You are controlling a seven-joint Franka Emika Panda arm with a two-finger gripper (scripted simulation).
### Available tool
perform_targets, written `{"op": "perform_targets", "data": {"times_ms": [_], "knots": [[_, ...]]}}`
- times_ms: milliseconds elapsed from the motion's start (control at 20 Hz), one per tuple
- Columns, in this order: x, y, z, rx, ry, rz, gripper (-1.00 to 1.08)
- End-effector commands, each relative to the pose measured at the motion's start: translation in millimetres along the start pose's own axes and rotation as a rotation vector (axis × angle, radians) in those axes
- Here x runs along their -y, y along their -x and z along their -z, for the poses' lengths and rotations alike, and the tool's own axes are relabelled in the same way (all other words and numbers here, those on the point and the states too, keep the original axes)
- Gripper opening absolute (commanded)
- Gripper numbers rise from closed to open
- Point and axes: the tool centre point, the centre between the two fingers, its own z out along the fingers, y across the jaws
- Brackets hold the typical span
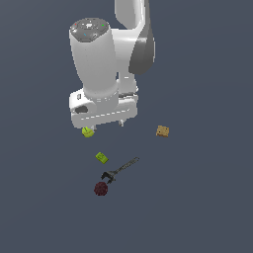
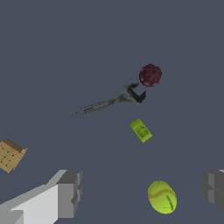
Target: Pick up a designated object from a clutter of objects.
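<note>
The designated object, a tiny lime-green rectangular block [image 1: 102,157] [image 2: 141,130], lies flat on the dark floor, apart from everything else in the clutter. A yellow-green ball [image 1: 88,132] [image 2: 162,197] rests just under the hand. My gripper [image 1: 107,125] [image 2: 142,190] hangs above the floor, open and holding nothing. In the wrist view the ball sits between the two grey fingertips [image 2: 69,192]. The block lies beyond the ball, clear of the fingers.
A dark grey wrench [image 1: 120,170] [image 2: 109,103] lies beside the block, its head next to a dark red bumpy ball [image 1: 101,188] [image 2: 150,75]. A tan cube [image 1: 163,131] [image 2: 9,155] sits alone toward the exterior view's right.
</note>
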Motion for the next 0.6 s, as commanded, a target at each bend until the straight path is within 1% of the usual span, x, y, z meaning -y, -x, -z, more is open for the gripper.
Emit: {"op": "perform_targets", "data": {"times_ms": [0, 550], "knots": [[-6, -2, -16, -0.001, 0.001, 0.057, 1.0], [-31, -6, -85, -0.005, 0.004, 0.3, 1.0]]}}
